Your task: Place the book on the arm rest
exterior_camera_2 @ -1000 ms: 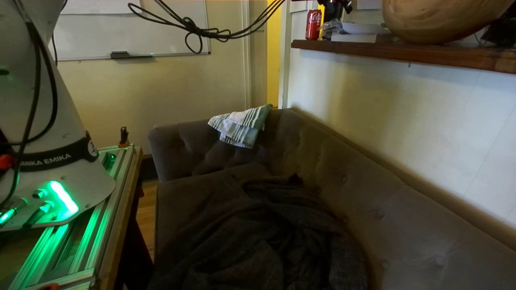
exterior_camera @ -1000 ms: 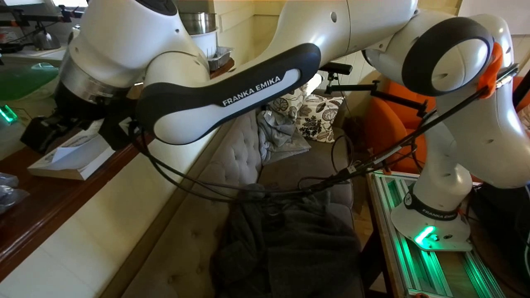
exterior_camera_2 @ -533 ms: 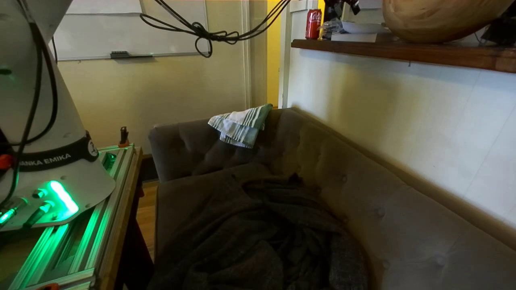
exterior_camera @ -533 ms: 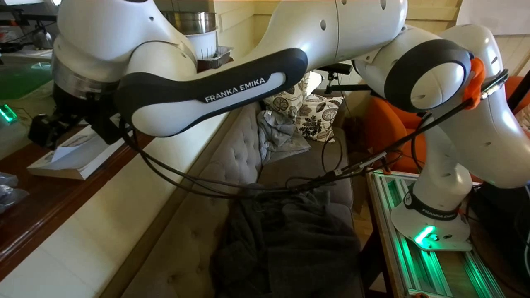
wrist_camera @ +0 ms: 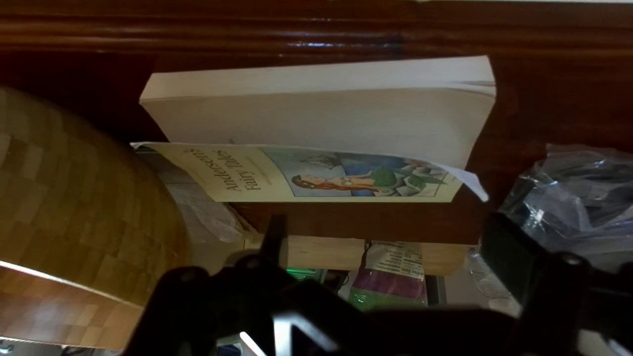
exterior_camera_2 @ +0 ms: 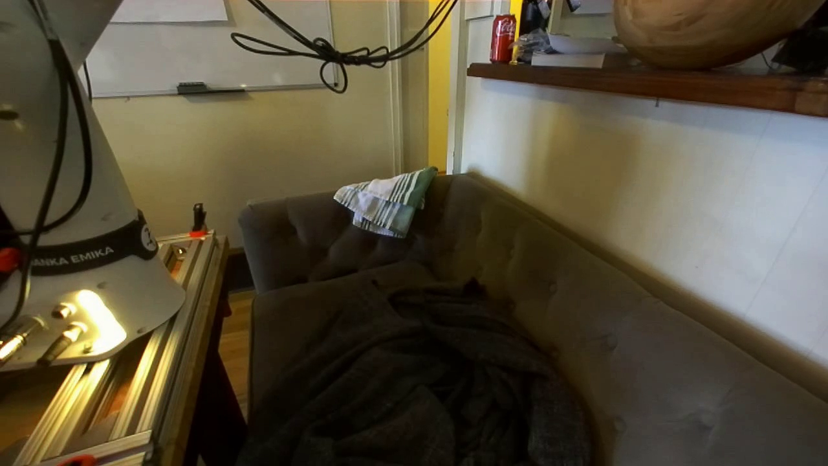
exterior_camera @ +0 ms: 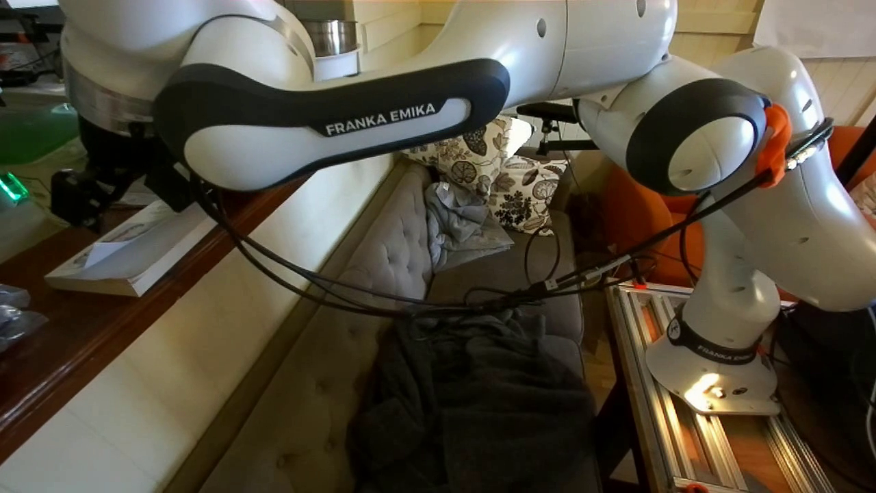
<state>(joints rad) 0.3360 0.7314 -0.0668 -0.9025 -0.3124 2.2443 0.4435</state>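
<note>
The book (wrist_camera: 316,116) lies flat on the dark wooden ledge, its cream cover with a mermaid picture curled partly open. It shows on the ledge in both exterior views too (exterior_camera: 161,257) (exterior_camera_2: 569,61). My gripper (wrist_camera: 385,230) is open and empty in the wrist view, its fingers wide apart. In an exterior view the gripper (exterior_camera: 126,205) hangs over the far part of the book, not holding it. The sofa's arm rest (exterior_camera_2: 291,223) is at the far end of the sofa in an exterior view, a striped towel (exterior_camera_2: 388,200) draped over it.
A large wooden bowl (wrist_camera: 74,207) stands beside the book on the ledge (exterior_camera_2: 653,84). A clear plastic bag (wrist_camera: 578,198) lies on the book's other side. A red can (exterior_camera_2: 502,39) stands at the ledge's end. A dark blanket (exterior_camera_2: 440,375) covers the sofa seat.
My gripper has moved up and farther along the ledge in an exterior view, staying open. The arm's cables have shifted. The base light has turned from green to white. The book has not moved.
</note>
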